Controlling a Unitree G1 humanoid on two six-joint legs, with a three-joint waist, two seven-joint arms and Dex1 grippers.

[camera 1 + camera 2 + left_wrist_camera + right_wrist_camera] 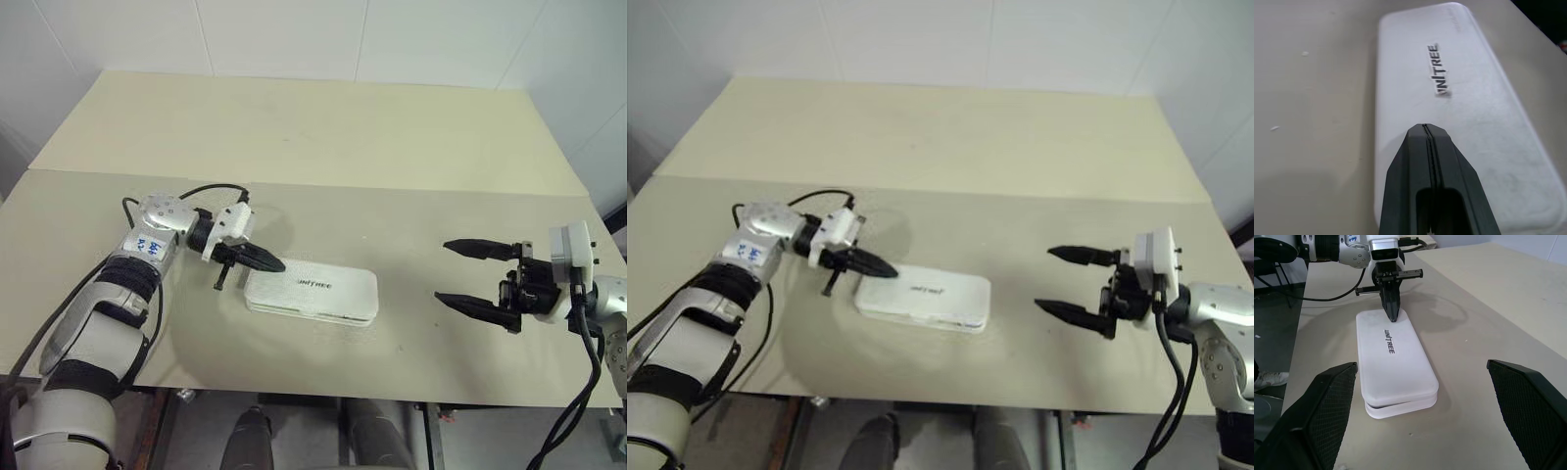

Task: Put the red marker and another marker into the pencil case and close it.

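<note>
- Lying flat near the table's front edge, the case is not fully shut, its lid slightly ajar over the base with a thin gap showing along the side.
- The left claw has its two black fingers pressed together into one tapered point, holding nothing.
- That point sits over the case's left end, at or just above the lid; whether it actually touches cannot be told.
- From the left wrist, the joined fingers stand over the lid's near end, with the dark "UNITREE" lettering further along.
- The case is a long white rectangle of hard, smooth plastic with rounded corners and a faintly matte lid.
- The table is pale beige, plain and matte, with a straight join running across it behind the case.
- The right claw is spread wide and empty, pointing left towards the case and well apart from its right end.
- Its fingers are black, wedge-shaped and covered inside with a fine cross-hatched grip texture.
</note>
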